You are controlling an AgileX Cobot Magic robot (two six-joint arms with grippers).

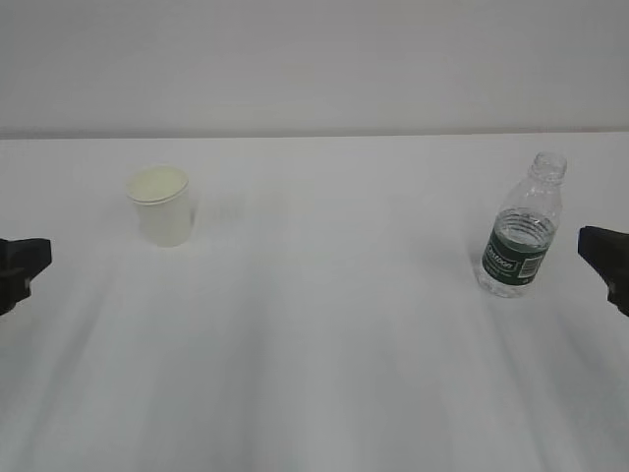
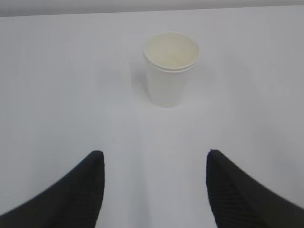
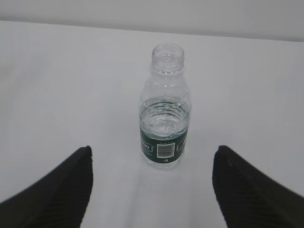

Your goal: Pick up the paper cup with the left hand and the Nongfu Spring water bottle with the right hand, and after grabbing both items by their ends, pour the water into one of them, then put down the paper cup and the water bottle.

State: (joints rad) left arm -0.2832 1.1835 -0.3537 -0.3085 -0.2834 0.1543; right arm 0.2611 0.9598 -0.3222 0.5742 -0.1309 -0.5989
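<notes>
Bright, even, washed-out light w/ faint soft shadows; all views slightly soft, low contrast.

One cup (image 1: 159,205) and one bottle (image 1: 523,229) are seen on one table (image 1: 314,374). Two grippers are counted, the left (image 1: 29,264) and the right (image 1: 598,254), two fingers (image 2: 71,192) being shown on each.

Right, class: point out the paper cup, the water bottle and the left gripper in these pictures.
paper cup (image 2: 167,85), left wrist view, on its white side wall.
Nongfu Spring water bottle (image 3: 164,145), right wrist view, on its dark green label.
left gripper (image 2: 154,183), left wrist view, midway between its open fingertips.
</notes>
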